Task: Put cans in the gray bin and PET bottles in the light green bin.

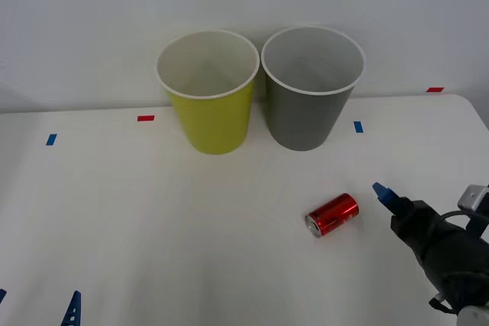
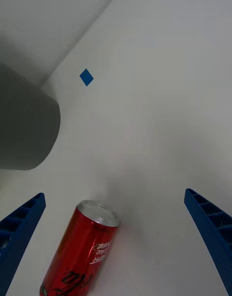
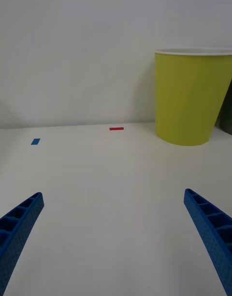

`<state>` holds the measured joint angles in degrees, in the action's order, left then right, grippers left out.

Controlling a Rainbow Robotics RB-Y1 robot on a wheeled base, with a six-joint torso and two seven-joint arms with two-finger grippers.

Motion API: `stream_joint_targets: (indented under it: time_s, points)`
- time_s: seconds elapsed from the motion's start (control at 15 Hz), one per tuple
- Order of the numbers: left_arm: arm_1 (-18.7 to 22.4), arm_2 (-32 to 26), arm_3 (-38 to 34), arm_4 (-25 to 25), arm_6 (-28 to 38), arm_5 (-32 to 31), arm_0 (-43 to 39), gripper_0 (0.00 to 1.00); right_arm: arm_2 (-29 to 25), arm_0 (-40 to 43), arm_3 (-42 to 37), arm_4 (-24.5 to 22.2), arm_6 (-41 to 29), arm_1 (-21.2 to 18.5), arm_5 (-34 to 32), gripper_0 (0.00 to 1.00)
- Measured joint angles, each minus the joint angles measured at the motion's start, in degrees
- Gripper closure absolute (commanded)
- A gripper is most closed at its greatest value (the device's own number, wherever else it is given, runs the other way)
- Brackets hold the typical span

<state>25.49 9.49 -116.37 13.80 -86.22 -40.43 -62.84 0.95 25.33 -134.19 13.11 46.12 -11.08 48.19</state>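
In the front view, the light green bin and the gray bin stand upright side by side at the back of the white table, rims nearly touching, green on the left. The red can lies on its side in front of the gray bin, well apart from it. The right gripper hovers just beside the can on its right, 1 blue fingertip pointing toward it. The left gripper is raised at the near left edge, idle, with 2 blue fingertips showing.

In the right wrist view, the right gripper's 2 fingers are spread wide, and the can lies between them, nearer one finger, touching neither. The gray bin and a blue tape mark lie beyond.

In the left wrist view, the left gripper's fingers are also spread apart over bare table, with the light green bin farther off, and red tape beside it.
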Motion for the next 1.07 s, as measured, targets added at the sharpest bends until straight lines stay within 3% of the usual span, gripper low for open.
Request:
stream_joint_targets:
  time_s: [0.27, 0.4, 0.67, 0.87, 1.07]
  points:
    - [0.00, 0.00, 0.00, 0.00, 0.00, 0.00, 0.00, 0.00, 5.29, -4.02, -3.24, -5.76, -18.19, -4.70, 13.26, 0.00]
    - [0.00, 0.00, 0.00, 0.00, 0.00, 0.00, 0.00, 0.00, 6.99, -4.61, -6.89, -6.45, -25.70, -7.25, 18.56, 0.00]
    - [0.00, 0.00, 0.00, 0.00, 0.00, 0.00, 0.00, 0.00, 9.46, -7.97, -7.50, -2.47, -37.36, -14.78, 22.19, 0.00]
    - [0.00, 0.00, 0.01, 0.00, 0.00, 0.00, 0.00, 0.00, 12.19, -15.75, -2.59, 0.28, -40.23, -19.59, 27.19, 0.00]
    - [0.00, 0.00, 0.00, 0.00, 0.00, 0.00, 0.00, 0.00, 13.92, -23.95, 2.08, 6.75, -44.51, -22.68, 33.08, 0.00]
